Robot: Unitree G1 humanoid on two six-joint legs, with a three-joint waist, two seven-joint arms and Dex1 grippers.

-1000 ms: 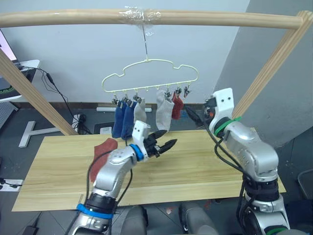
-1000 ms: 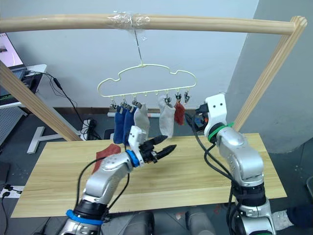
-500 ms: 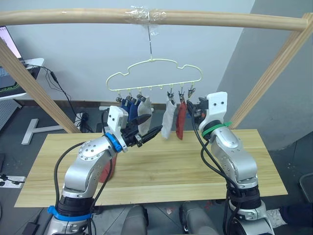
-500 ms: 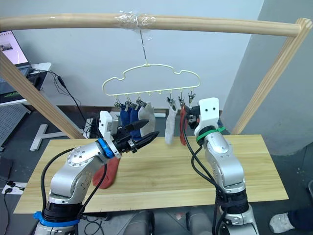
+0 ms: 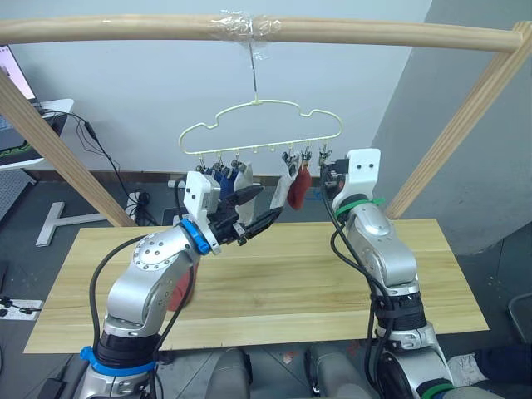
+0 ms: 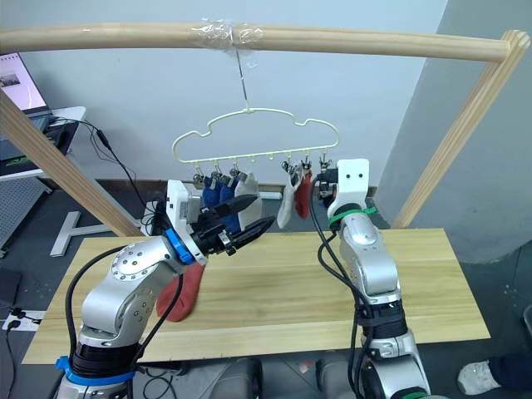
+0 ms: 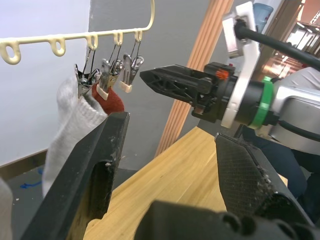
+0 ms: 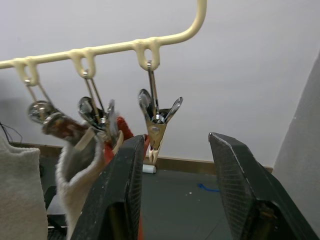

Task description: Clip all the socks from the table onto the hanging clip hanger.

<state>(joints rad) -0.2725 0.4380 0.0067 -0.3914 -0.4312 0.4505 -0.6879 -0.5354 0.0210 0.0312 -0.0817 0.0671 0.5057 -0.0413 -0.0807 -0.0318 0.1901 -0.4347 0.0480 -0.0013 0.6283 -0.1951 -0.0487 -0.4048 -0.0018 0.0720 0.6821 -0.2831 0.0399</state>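
One rust-red sock (image 6: 184,291) lies on the table (image 6: 432,283) near its left end, low beside the left arm, while five socks hang from the clip hanger (image 5: 262,125): two blue (image 5: 220,176) and a grey at the left clips, a grey (image 5: 287,187) and a red (image 5: 301,184) toward the right. The free end clip (image 8: 157,117) hangs at the hanger's right end, empty, its long axis pointing straight down. The right hand (image 8: 175,165) is raised just below and in front of that clip, fingers apart and holding nothing, so the clip sits in line with the gap between them. The left hand (image 5: 253,212) is up near the middle of the hanger, fingers also spread and empty. By my judgement the left arm is much the nearer to the sock on the table, which lies down and back from its hand, and the right hand is the nearer to the empty clip.
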